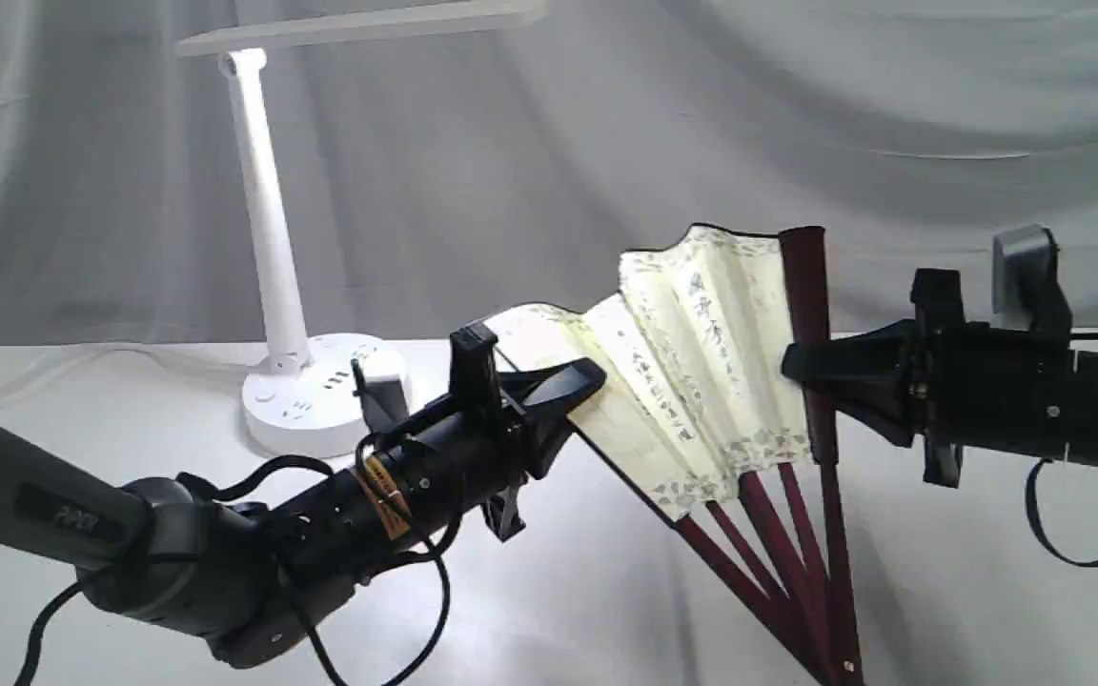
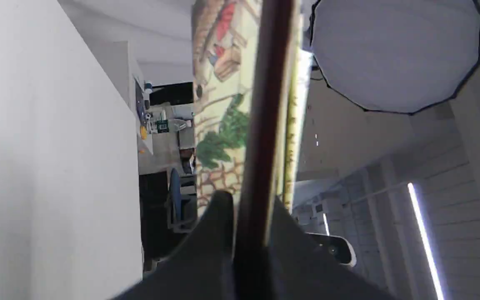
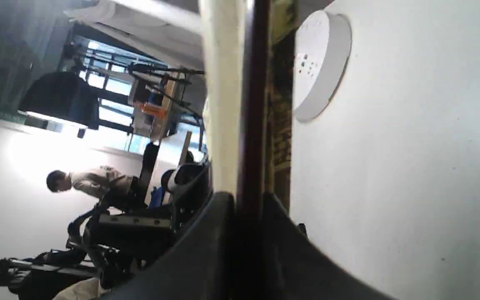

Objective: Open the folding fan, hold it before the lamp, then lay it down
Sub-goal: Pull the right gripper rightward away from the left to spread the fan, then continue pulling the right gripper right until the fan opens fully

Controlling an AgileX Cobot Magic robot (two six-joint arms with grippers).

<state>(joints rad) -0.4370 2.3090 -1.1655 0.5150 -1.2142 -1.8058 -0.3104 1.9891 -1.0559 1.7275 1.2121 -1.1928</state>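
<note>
Exterior view: left tool (image 1: 589, 378) and right tool (image 1: 794, 362) each pinch the folding fan (image 1: 692, 353).

folding fan (image 1: 692, 362): 1 | lamp (image 1: 268, 229): 1 | hands: 2 (left hand (image 1: 592, 376), right hand (image 1: 792, 362))

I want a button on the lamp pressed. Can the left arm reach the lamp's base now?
Probably not yet. The base of the lamp stands near the left gripper, but that gripper is shut on one guard of the folding fan, so it would first have to let go.
</note>
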